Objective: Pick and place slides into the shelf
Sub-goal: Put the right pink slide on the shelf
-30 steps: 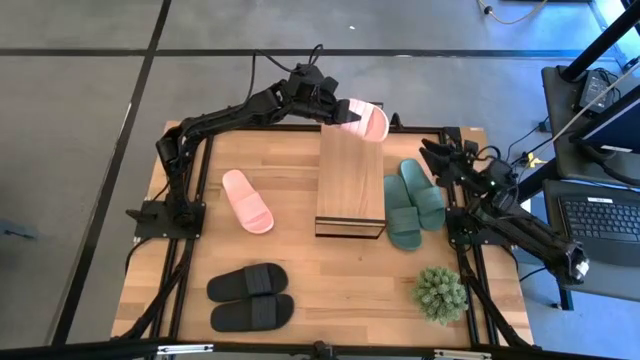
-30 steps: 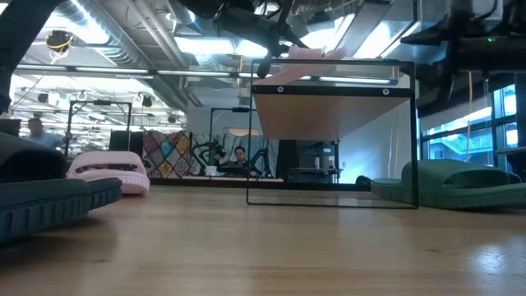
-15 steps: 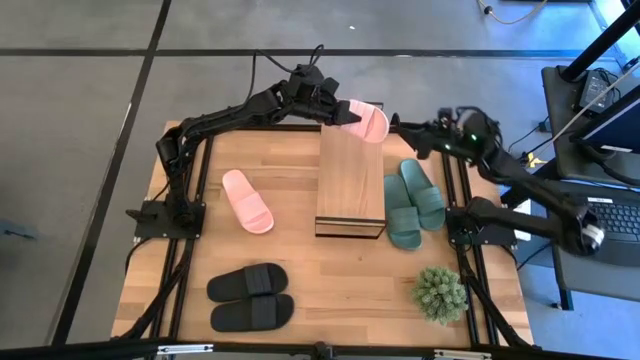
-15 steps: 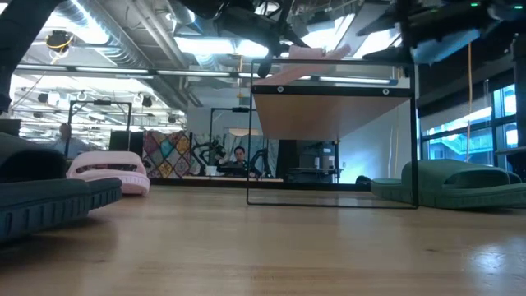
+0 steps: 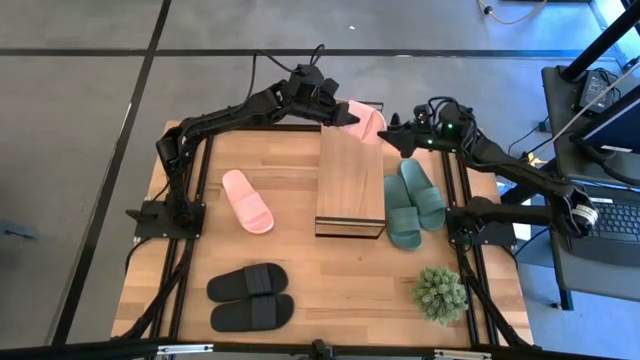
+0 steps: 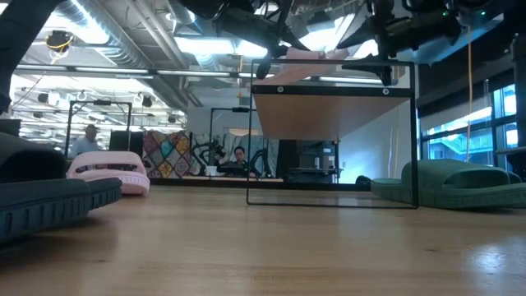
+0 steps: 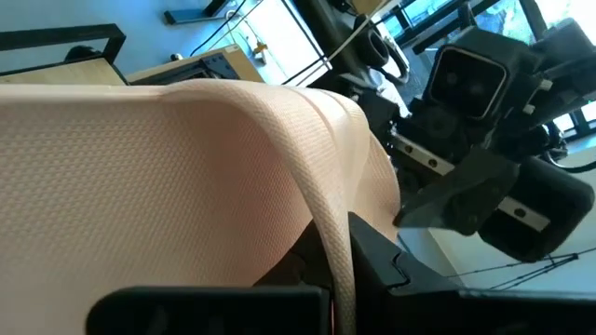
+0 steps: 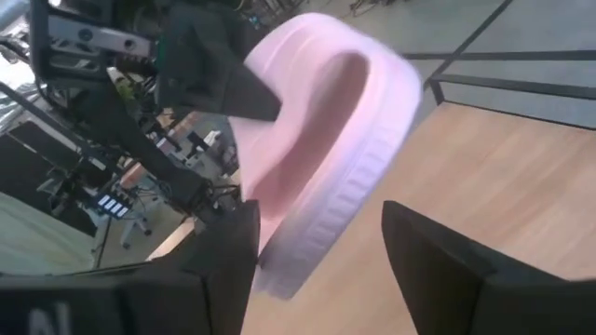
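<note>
We see a grey floor (image 5: 80, 150) crossed by dark lines around the bench. Off the bench's right edge stands a desk with a laptop (image 5: 605, 215). Beyond its far edge, ceiling lights (image 6: 218, 45), windows (image 6: 456, 131) and a seated person (image 6: 239, 156).

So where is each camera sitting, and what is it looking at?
High view: above, looking down on both arms, the shelf.
Low view: at tabletop height, facing the room; arms overhead.
Left wrist: on the left arm; its left gripper grips the pink slide.
Right wrist: on the right arm, open right gripper facing that slide.
All four share it.
</note>
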Action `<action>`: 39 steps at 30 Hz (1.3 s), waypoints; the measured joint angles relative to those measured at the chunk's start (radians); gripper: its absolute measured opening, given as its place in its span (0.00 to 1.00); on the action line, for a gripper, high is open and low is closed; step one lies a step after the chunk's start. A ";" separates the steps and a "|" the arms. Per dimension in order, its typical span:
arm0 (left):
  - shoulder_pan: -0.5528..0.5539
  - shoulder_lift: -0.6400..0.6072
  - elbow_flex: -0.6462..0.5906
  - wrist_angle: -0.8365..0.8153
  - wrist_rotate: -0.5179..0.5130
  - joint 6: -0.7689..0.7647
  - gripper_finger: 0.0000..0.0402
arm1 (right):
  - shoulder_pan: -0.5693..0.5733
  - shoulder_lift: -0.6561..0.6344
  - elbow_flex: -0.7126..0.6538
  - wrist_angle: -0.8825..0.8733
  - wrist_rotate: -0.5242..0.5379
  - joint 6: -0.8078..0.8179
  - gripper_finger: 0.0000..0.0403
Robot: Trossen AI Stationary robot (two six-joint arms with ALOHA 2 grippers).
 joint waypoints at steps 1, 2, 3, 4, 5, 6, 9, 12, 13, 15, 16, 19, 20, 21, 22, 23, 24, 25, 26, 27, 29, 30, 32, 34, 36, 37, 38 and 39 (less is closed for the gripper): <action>0.000 0.000 0.000 0.001 0.000 0.000 0.01 | 0.002 0.000 0.000 0.002 0.000 0.000 0.54; 0.000 0.000 0.000 0.001 0.000 0.000 0.01 | 0.005 0.000 0.000 0.004 0.000 0.000 0.52; 0.000 0.000 0.000 0.001 0.000 0.000 0.01 | 0.008 0.000 0.000 0.004 0.000 -0.001 0.50; 0.000 0.000 0.000 0.001 0.000 0.000 0.01 | 0.008 0.000 0.000 0.004 0.000 -0.003 0.48; 0.000 0.000 0.000 0.001 0.000 0.000 0.01 | 0.008 0.000 0.000 0.004 0.000 -0.008 0.46; 0.000 0.000 0.000 0.001 0.000 0.000 0.01 | 0.008 0.000 0.000 0.004 0.000 -0.015 0.43; -0.002 0.000 0.000 0.003 -0.001 0.002 0.01 | 0.008 0.000 0.000 0.005 0.001 -0.047 0.34; -0.004 -0.001 0.000 0.004 -0.003 0.003 0.01 | 0.007 0.000 0.000 0.004 0.004 -0.054 0.26; -0.005 -0.001 0.000 0.005 -0.003 0.003 0.02 | 0.007 0.000 0.000 0.004 0.005 -0.062 0.23; -0.006 -0.001 0.000 0.006 -0.002 0.003 0.04 | 0.007 0.000 0.000 0.003 0.009 -0.075 0.19; -0.008 -0.001 0.000 0.006 0.001 0.002 0.06 | 0.007 0.000 0.000 0.003 0.012 -0.077 0.17; -0.008 -0.001 0.000 0.006 0.007 -0.002 0.09 | 0.007 0.000 0.000 0.003 0.012 -0.091 0.14; -0.008 -0.002 0.000 0.006 0.006 -0.002 0.10 | 0.007 0.000 0.000 0.001 0.011 -0.095 0.13; -0.008 -0.002 0.000 0.006 0.006 -0.003 0.11 | 0.007 0.000 0.000 -0.001 0.009 -0.096 0.13; -0.008 -0.002 0.000 0.006 0.006 -0.001 0.12 | 0.007 0.000 0.000 -0.004 0.007 -0.096 0.13; -0.008 -0.002 0.000 0.007 0.006 0.002 0.12 | 0.007 0.000 0.000 -0.006 0.007 -0.096 0.13; -0.008 -0.002 0.000 0.007 0.007 0.013 0.12 | 0.007 0.000 0.000 -0.008 0.007 -0.096 0.13; -0.008 -0.002 0.000 0.007 0.013 0.026 0.13 | 0.007 0.000 0.000 -0.012 0.005 -0.096 0.12; -0.008 -0.002 0.000 0.007 0.018 0.040 0.13 | 0.007 0.000 0.000 -0.017 0.004 -0.097 0.12; -0.008 -0.002 0.000 0.007 0.021 0.050 0.14 | 0.007 0.000 0.000 -0.020 0.003 -0.097 0.12; -0.008 -0.002 0.000 0.009 0.038 0.069 0.16 | 0.007 0.000 0.000 -0.022 0.002 -0.097 0.12; -0.008 -0.002 0.000 0.014 0.057 0.074 0.18 | 0.007 0.000 0.000 -0.022 0.000 -0.095 0.12; -0.008 -0.002 0.000 0.032 0.089 0.076 0.22 | 0.007 -0.001 0.000 -0.022 -0.001 -0.079 0.12; -0.011 -0.002 0.000 0.052 0.098 0.081 0.29 | 0.007 -0.002 0.000 -0.023 -0.001 -0.061 0.12; -0.015 -0.002 0.000 0.073 0.098 0.098 0.36 | 0.000 -0.002 0.000 -0.025 -0.004 -0.045 0.12; -0.015 -0.002 0.000 0.079 0.102 0.104 0.39 | -0.006 -0.002 0.000 -0.025 -0.005 -0.045 0.12; -0.015 -0.002 0.000 0.083 0.114 0.109 0.42 | -0.012 -0.003 0.000 -0.030 -0.007 -0.038 0.12; -0.015 -0.002 0.000 0.082 0.129 0.119 0.44 | -0.020 -0.003 0.000 -0.037 -0.011 -0.021 0.12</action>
